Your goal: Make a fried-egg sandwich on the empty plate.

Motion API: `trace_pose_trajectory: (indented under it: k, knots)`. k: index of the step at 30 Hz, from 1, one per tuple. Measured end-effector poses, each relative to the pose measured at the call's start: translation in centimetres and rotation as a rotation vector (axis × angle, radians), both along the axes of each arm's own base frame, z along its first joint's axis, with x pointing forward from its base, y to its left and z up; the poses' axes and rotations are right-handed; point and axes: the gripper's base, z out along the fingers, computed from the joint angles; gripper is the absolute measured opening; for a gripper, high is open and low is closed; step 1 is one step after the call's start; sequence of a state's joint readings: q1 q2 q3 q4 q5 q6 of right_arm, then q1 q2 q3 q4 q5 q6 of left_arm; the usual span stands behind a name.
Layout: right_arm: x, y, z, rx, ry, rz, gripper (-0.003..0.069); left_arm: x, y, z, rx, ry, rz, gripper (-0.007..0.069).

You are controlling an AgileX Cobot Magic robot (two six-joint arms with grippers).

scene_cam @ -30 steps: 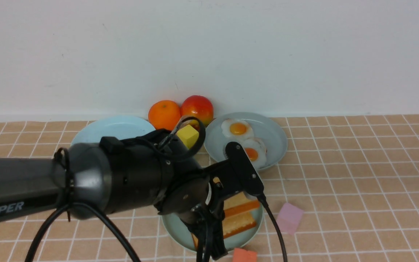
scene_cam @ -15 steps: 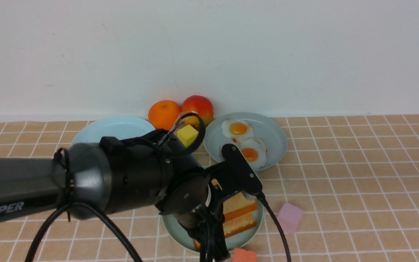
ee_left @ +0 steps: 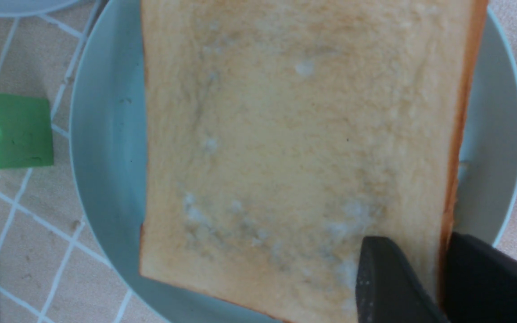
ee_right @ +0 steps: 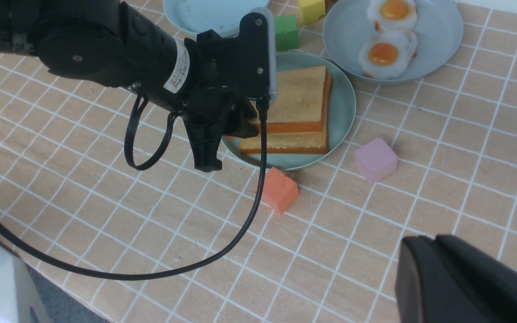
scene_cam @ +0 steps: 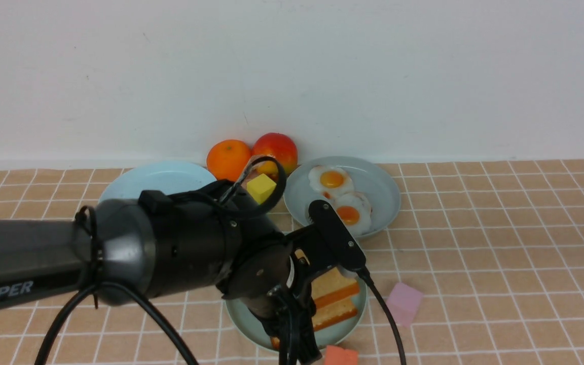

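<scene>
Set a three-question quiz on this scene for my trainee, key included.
1. True or false: the two fried eggs lie on the mint-green plate.
2. The left pincer stands at the edge of: A) the top toast slice; B) a pink cube; C) an orange.
3. How many toast slices are stacked on the mint-green plate?
Key: 1 false, they lie on the grey-blue plate; 2 A; 3 two.
</scene>
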State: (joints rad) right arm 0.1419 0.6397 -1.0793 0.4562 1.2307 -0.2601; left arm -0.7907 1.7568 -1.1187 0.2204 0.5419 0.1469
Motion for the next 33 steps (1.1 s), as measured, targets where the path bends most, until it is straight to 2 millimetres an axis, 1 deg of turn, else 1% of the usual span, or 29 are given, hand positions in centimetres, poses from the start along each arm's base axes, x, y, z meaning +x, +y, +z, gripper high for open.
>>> trace_pose_trajectory:
  k: [5,16,18,20,21,22,24,25,26,27,28,30,31,32,33]
  knots:
    - [0.0,0.0,0.0,-0.001,0.002,0.001,0.0052,0.0,0.0,0.0,0.0,0.0,0.0,0.0249]
    - [-0.1,0.0,-0.1,-0.007,0.017,0.007,0.0057,0.0,0.0,0.1,0.002,0.003,0.004,0.0251]
    - [-0.1,0.0,-0.1,-0.007,0.018,0.008,0.0057,0.0,-0.1,1.2,-0.028,0.009,0.04,0.0229]
    - [-0.1,0.0,-0.2,-0.013,0.016,0.004,0.0058,-0.4,0.1,3.9,-0.116,0.009,0.106,0.0172]
    - [-0.1,0.0,-0.2,-0.013,0.016,0.004,0.0058,-0.4,0.1,4.2,-0.127,0.006,0.111,0.0172]
    - [-0.1,-0.1,-0.2,-0.019,0.015,0.001,0.0058,-0.9,0.4,5.9,-0.183,-0.002,0.139,0.0138]
    - [-0.4,-0.3,-0.2,-0.037,0.0,-0.012,0.0061,-3.0,2.2,11.1,-0.348,-0.056,0.179,0.0017]
    - [-0.4,-0.3,-0.2,-0.038,0.0,-0.013,0.0061,-3.0,2.2,11.1,-0.355,-0.053,0.185,0.0009]
    - [-0.7,-0.5,-0.1,-0.046,-0.015,-0.02,0.0061,-4.7,3.7,13.7,-0.453,-0.1,0.187,-0.0013]
    - [-1.2,-0.6,0.0,-0.048,-0.035,-0.025,0.0061,-5.9,4.8,15.0,-0.517,-0.13,0.185,-0.0013]
    - [-1.5,-0.7,0.1,-0.049,-0.051,-0.028,0.0061,-6.9,5.8,15.9,-0.569,-0.154,0.182,-0.0013]
    - [-2.8,-1.0,0.3,-0.055,-0.106,-0.044,0.0061,-9.8,8.4,17.1,-0.703,-0.209,0.174,-0.0013]
    - [-2.9,-1.1,0.3,-0.053,-0.111,-0.045,0.0061,-10.0,8.7,17.1,-0.706,-0.211,0.174,-0.0013]
    - [-4.0,-1.4,0.4,-0.049,-0.14,-0.066,0.0061,-11.7,10.3,17.1,-0.779,-0.249,0.167,-0.0013]
    - [-4.9,-1.6,0.4,-0.042,-0.164,-0.088,0.0061,-13.1,11.6,16.6,-0.825,-0.271,0.163,-0.0013]
